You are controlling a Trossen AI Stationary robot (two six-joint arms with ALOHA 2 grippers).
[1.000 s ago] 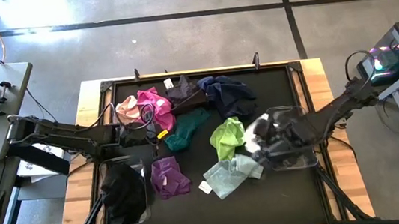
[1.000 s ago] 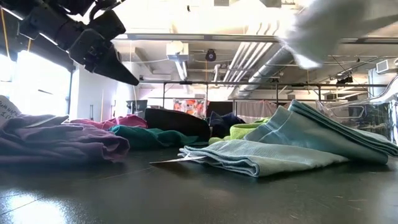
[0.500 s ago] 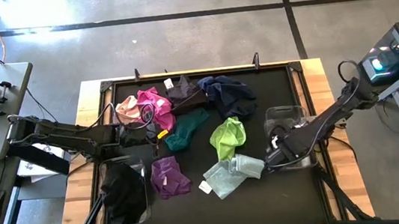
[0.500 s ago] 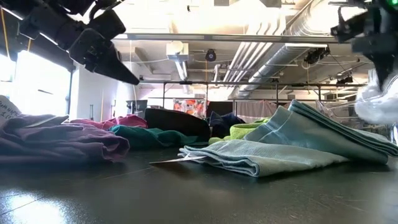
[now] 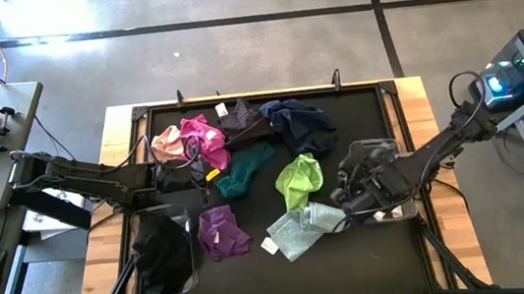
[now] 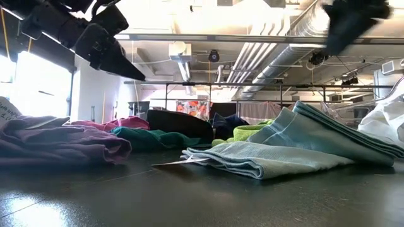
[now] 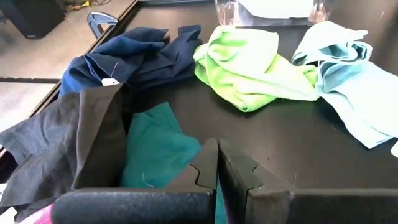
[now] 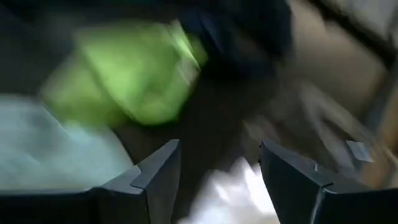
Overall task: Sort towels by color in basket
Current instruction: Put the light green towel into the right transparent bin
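Towels lie scattered across the worktop's middle. Two bins stand at opposite sides — the left bin at the near left edge holds a cloth, the right bin (under the right claw) holds another.

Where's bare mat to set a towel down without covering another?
Free: the near strip of mat below the purple towel and pale mint towel, and the far right corner beside the navy towel. Crowded: the far left cluster around the magenta towel and teal towel.
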